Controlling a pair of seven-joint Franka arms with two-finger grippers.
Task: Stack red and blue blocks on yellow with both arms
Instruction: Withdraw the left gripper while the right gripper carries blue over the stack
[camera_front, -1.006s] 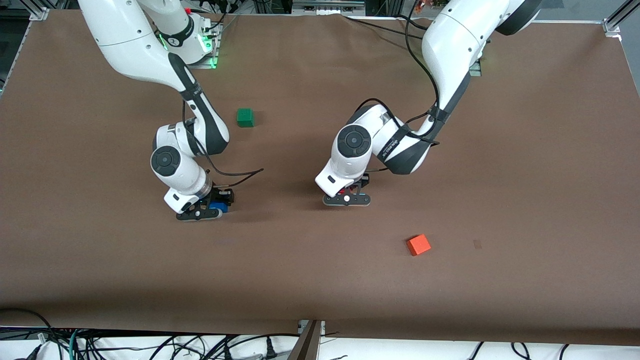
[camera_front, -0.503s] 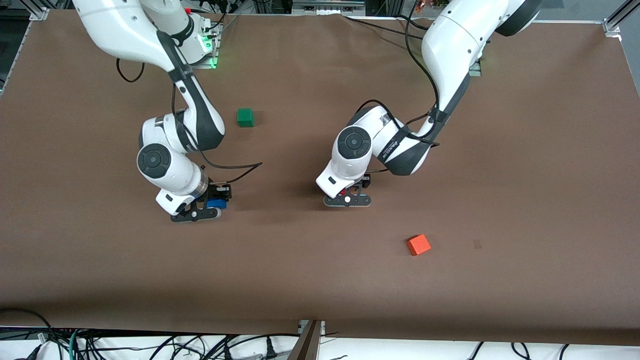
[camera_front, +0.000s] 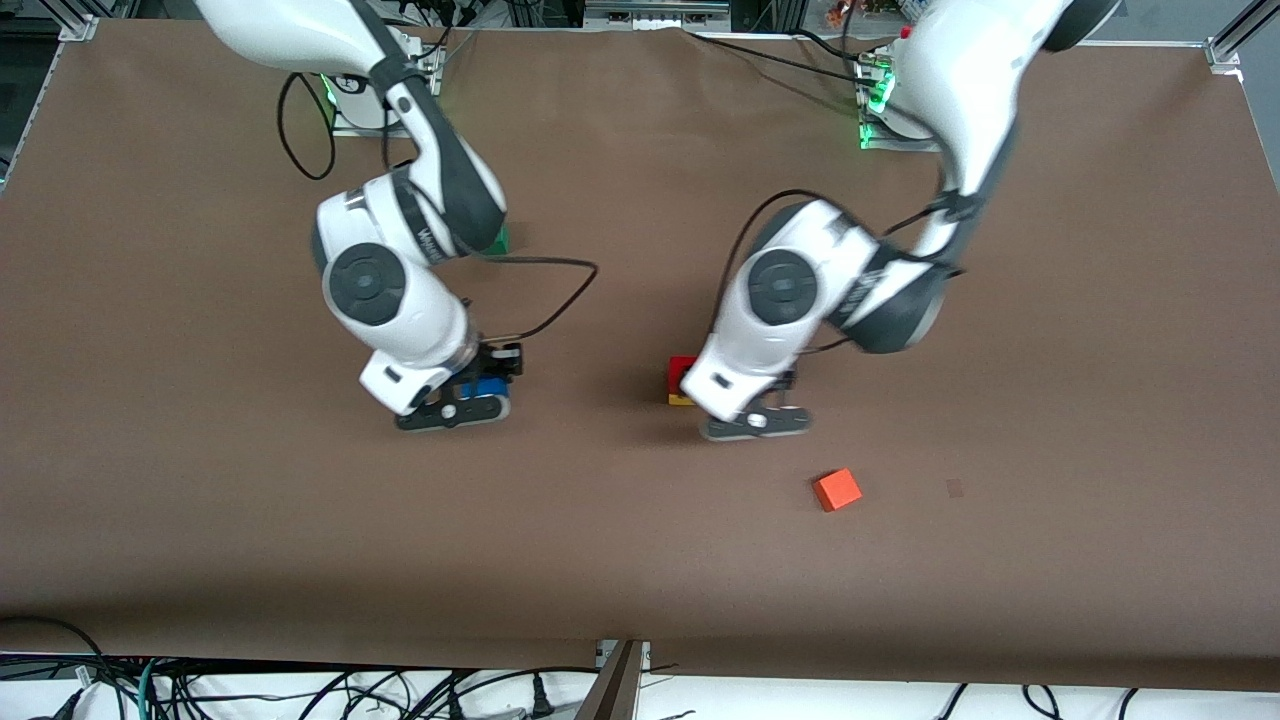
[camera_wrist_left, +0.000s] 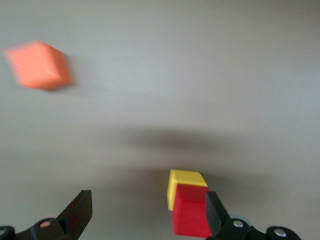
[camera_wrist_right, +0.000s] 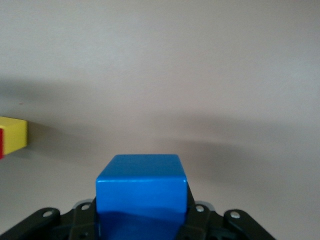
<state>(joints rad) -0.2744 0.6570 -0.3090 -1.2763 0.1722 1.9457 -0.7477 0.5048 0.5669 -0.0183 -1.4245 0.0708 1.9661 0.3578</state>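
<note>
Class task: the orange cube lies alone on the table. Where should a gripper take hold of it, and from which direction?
Probably from straight above, closing on two opposite flat side faces of the orange cube. It sits flat with nothing touching it, turned askew to the table edges, so the gripper should rotate to match.

Both arms are glossy white, with rounded shells and dark grey bands at the joints. Each wrist has a round dark grey cap ringed in white. Black cables loop loosely from forearm to wrist. Small pale lettering marks the bands. The gripper bodies are black with pale screw heads.
</note>
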